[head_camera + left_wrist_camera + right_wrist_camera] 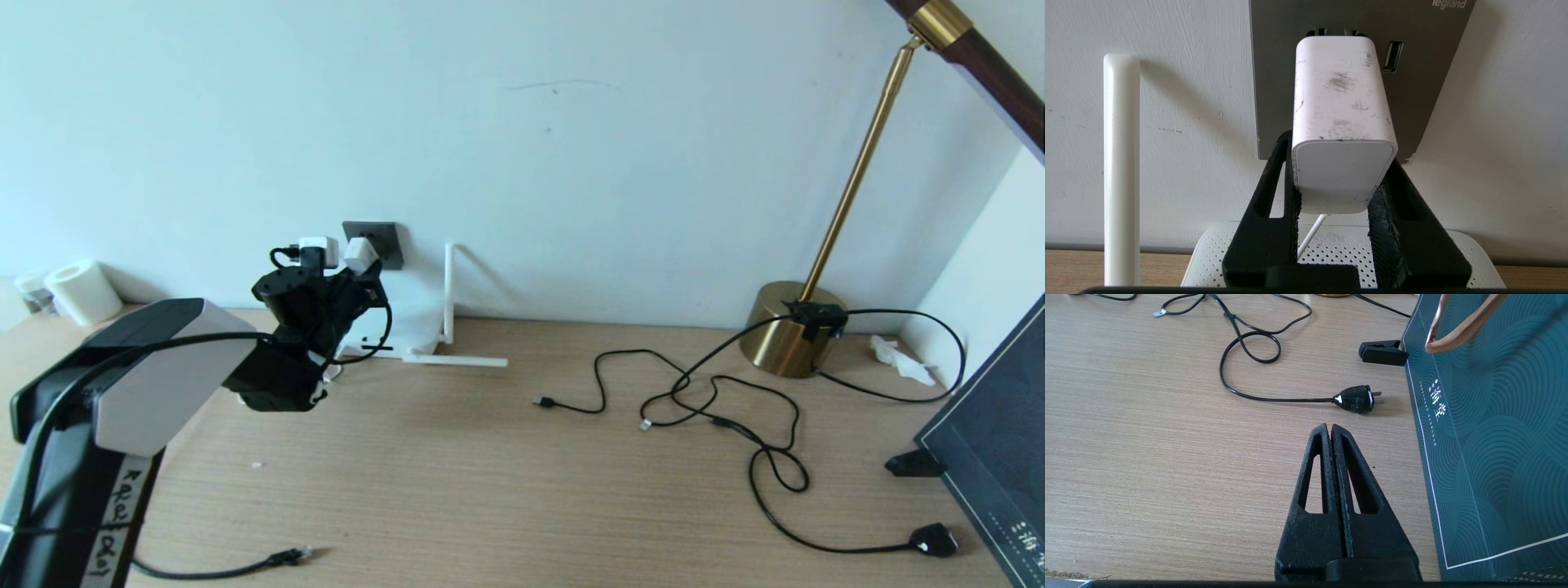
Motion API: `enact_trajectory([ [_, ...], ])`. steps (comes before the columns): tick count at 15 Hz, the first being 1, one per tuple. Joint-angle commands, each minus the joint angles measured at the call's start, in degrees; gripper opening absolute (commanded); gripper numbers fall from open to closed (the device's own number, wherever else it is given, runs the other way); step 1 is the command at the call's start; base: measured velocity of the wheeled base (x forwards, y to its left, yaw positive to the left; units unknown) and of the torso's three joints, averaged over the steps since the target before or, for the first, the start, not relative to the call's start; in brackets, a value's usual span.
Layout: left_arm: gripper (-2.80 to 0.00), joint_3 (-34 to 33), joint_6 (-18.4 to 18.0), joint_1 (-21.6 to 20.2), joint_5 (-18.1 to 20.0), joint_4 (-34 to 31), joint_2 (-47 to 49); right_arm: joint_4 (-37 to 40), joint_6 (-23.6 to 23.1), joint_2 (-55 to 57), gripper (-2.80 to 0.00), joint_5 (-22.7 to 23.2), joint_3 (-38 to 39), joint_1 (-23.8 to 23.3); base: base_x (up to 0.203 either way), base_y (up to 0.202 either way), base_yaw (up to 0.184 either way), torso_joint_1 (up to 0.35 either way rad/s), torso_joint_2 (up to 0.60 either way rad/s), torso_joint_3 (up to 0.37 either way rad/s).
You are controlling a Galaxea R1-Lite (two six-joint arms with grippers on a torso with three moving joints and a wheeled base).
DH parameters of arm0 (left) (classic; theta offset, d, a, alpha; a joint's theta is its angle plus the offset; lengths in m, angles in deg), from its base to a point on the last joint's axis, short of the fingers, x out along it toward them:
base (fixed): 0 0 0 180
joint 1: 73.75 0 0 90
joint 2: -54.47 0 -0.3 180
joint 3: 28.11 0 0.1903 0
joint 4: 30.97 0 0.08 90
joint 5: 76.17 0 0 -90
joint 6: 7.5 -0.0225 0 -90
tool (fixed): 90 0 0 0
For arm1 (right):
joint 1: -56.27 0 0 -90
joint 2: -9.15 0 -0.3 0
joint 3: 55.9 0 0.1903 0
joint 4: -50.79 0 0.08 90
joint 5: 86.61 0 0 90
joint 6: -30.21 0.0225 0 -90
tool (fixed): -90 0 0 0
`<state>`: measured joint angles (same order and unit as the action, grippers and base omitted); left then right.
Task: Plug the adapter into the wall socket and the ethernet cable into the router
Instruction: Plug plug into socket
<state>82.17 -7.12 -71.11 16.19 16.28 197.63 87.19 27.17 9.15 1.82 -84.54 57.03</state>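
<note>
On the pale wooden desk (457,482), loose thin black cables (735,416), a brass lamp base (785,328), a dark patterned paper bag (992,441) and a white cylindrical roll (82,291) lie well away from the dark grey square wall socket (384,237). There the left gripper (1337,179) clamps the small white rounded adapter (1341,122), its front end at the plate. Only the left wrist view shows the prongs meeting the holes, the perforated flat white router (1327,249) below and one upright white antenna (1120,167); the head view's arm hides most of the router. The thick black ethernet cable (286,558) lies at the desk's near edge, cut off, while the right gripper (1331,433) hangs over bare wood with jaws pressed together near a black two-pin plug (1357,399).
</note>
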Motion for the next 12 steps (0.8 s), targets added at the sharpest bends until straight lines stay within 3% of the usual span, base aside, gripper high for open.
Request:
enact_trajectory([
  [1, -2.8, 0.28, -0.03, 0.09, 0.1, 0.12, -0.26, 0.06, -0.03, 0.0, -2.8, -0.01, -0.01, 0.02, 0.0, 0.0, 0.0, 0.0, 0.0, 0.0],
  [12, -2.8, 0.62, -0.74, 0.27, 1.3, -0.48, -0.52, 0.06, -0.03, 0.0, -2.8, -0.01, -0.01, 0.02, 0.0, 0.0, 0.0, 0.0, 0.0, 0.0],
])
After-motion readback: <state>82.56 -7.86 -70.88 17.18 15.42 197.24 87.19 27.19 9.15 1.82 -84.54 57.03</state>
